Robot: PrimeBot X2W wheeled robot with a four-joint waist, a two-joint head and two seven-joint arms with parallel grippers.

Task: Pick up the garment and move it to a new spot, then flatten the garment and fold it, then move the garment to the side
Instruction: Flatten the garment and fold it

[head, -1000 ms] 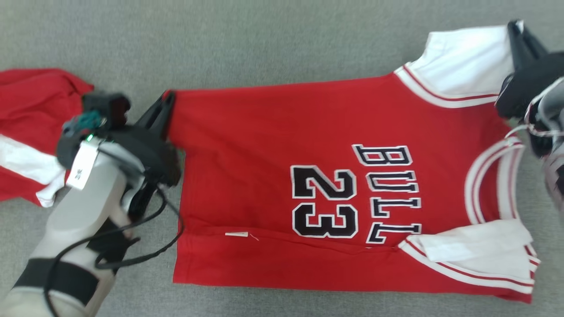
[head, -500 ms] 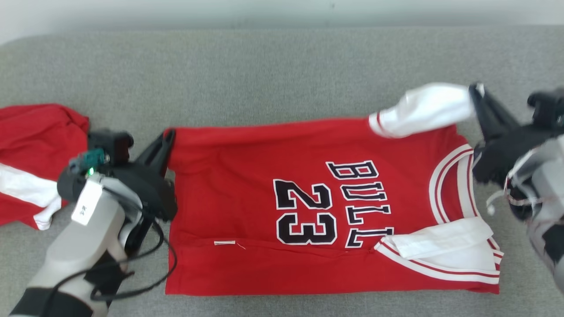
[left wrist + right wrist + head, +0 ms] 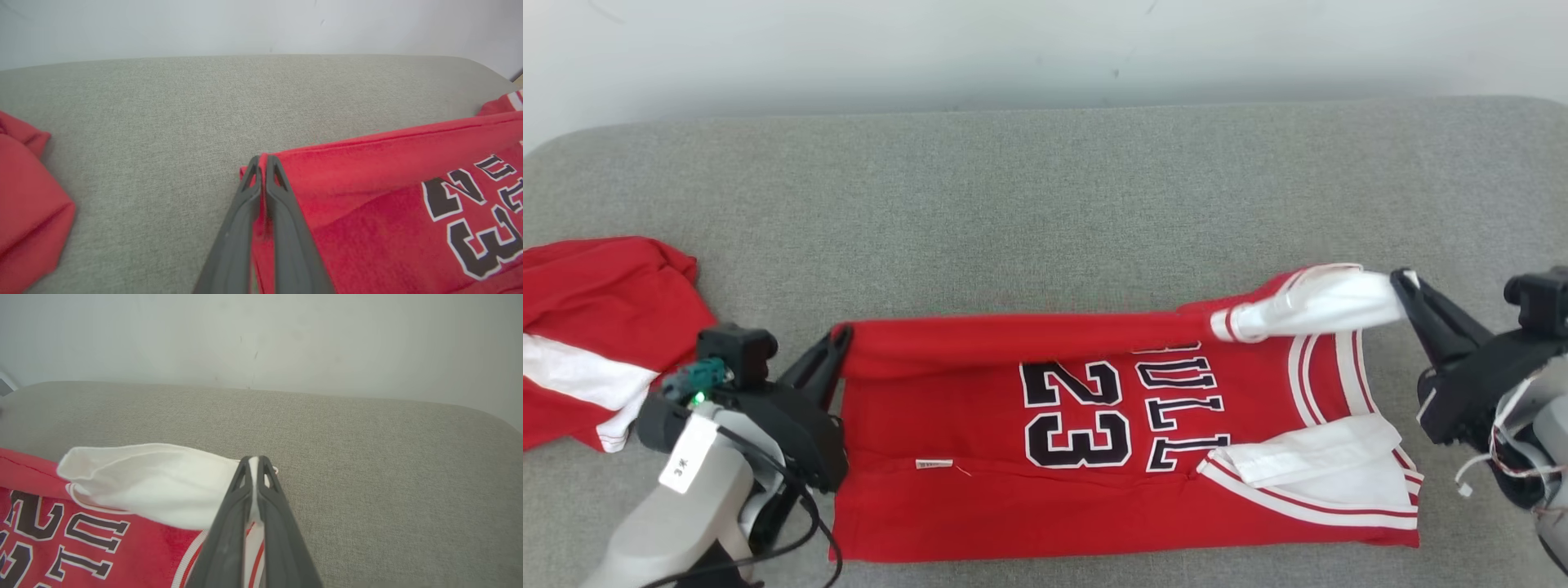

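Fold step in hand. The jersey lies on the grey cushion; left pincer clamped shut on its far hem corner, right pincer likewise on the white sleeve — far edge lifted. Next, likely: lay both down along the jersey's middle and let go — fabric taut.

Red garment lying front up on the grey cushioned surface, far edge hanging raised.

I'm seeing a red sports top carrying a black, white-edged 23 beside matching lettering, with white sleeves and striped trim. Its body is lying flat, neck toward my right and hem toward my left. The far long edge is standing up as a taut ridge, overhanging the top of the print, pinched at the hem corner by the left fingers and at the far sleeve by the right fingers. The near sleeve is lying folded inward.
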